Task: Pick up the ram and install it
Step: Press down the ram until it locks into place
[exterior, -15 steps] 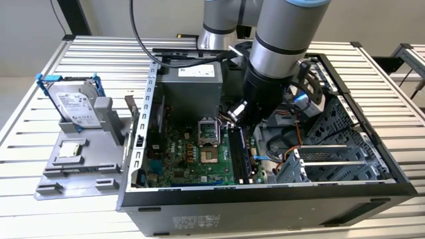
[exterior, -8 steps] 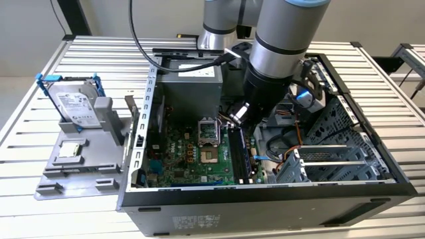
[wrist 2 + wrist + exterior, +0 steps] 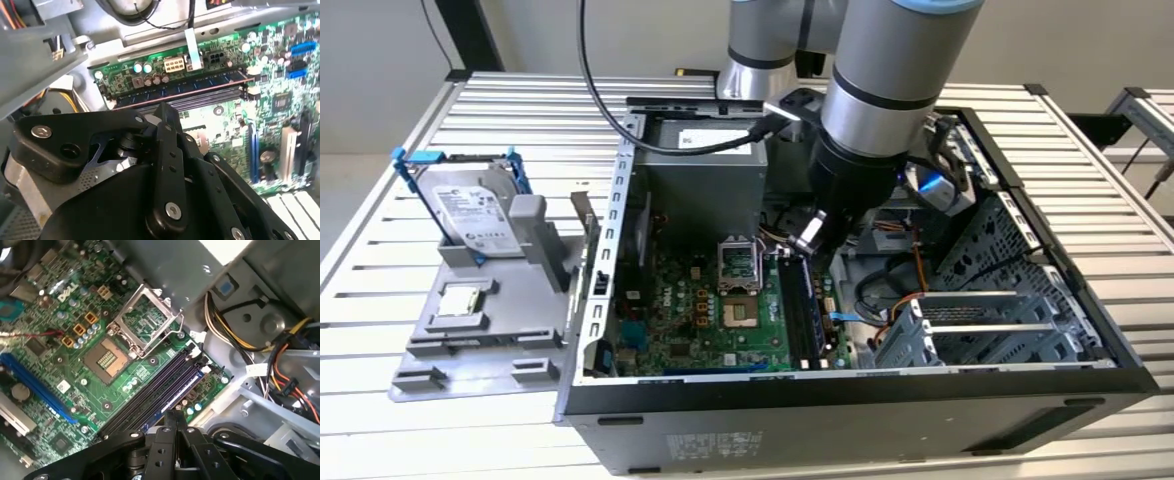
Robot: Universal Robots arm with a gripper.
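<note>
The ram point(image 3: 176, 391) is a dark blue-green stick lying in the outermost of the long black memory slots point(image 3: 150, 395) on the green motherboard point(image 3: 60, 330). In the second wrist view the ram point(image 3: 190, 87) shows its row of chips along the slot, just beyond the fingertip point(image 3: 167, 114). My gripper point(image 3: 176, 416) is shut with nothing between its fingers, its tips just over the ram; contact cannot be told. In the exterior view the gripper point(image 3: 806, 240) reaches down into the open computer case point(image 3: 854, 400), above the far end of the slots point(image 3: 803, 310).
An open CPU socket point(image 3: 145, 322) sits beside the slots. Yellow and orange cables point(image 3: 285, 360) and a metal drive cage point(image 3: 987, 320) crowd the case's right side. At the exterior view's left, a silver hard drive in a blue bracket point(image 3: 467, 210) stands on a grey fixture point(image 3: 480, 330).
</note>
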